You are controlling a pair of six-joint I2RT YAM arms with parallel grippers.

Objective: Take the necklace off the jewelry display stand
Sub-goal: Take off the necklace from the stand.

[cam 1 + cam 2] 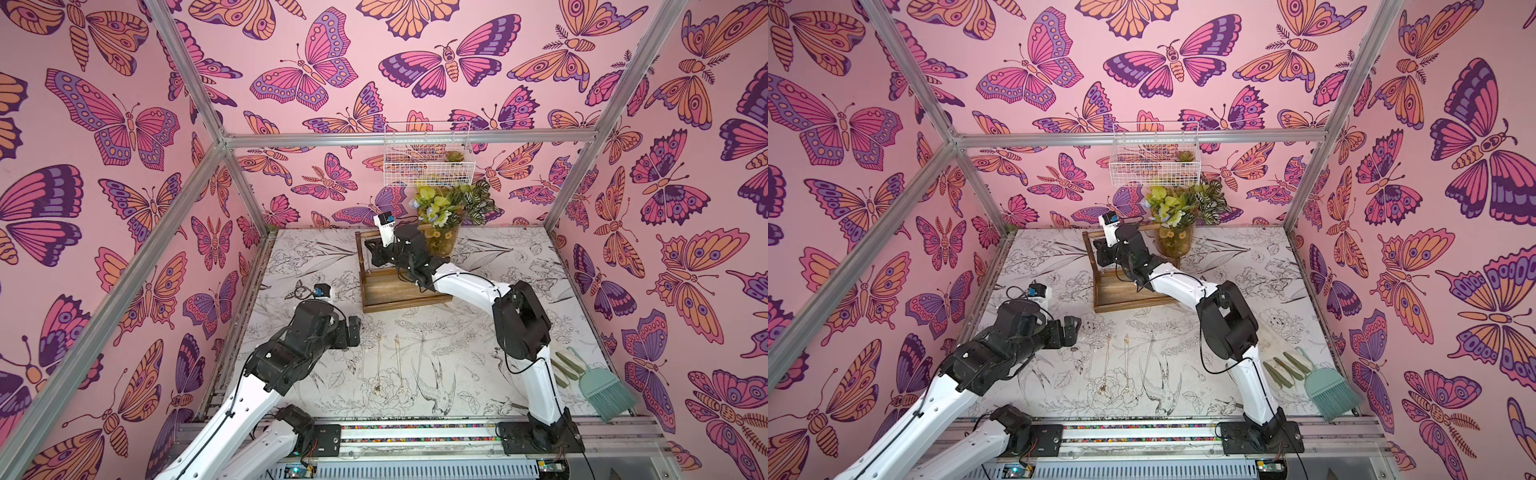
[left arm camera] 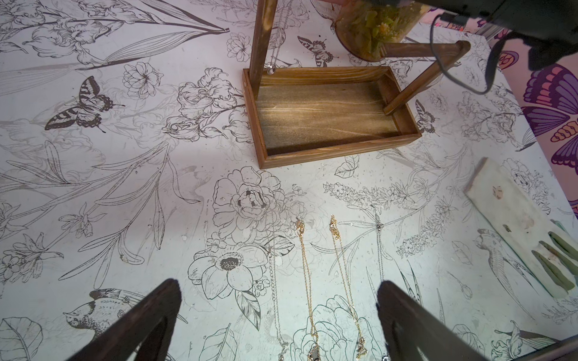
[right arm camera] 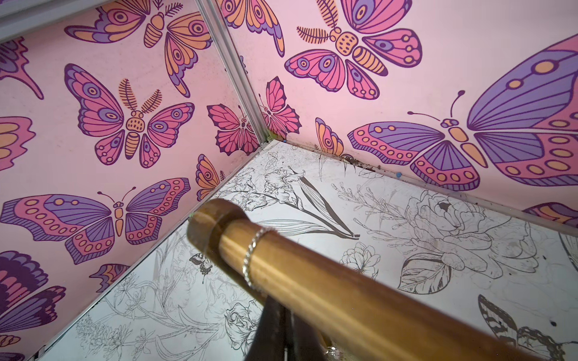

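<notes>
The brown wooden jewelry display stand (image 1: 405, 300) (image 1: 1133, 302) sits at the back middle of the table, its tray base (image 2: 341, 153) bare. A silver chain necklace (image 3: 251, 259) is looped over the top bar (image 3: 344, 297) near its left end and hangs beside the left post (image 2: 275, 47). My right gripper (image 1: 372, 251) (image 1: 1101, 255) (image 3: 286, 331) sits just under that bar, jaws shut with a thin strand of the chain between them. My left gripper (image 1: 355, 328) (image 1: 1073, 328) (image 2: 279, 283) hovers open above the table, holding nothing.
Several gold and silver necklaces (image 2: 309, 265) (image 1: 386, 374) lie stretched on the table under the left gripper. A glass vase of flowers (image 1: 442, 245) stands right behind the stand. A white wire basket (image 1: 428, 162) hangs on the back wall. A teal brush (image 1: 602, 395) lies at front right.
</notes>
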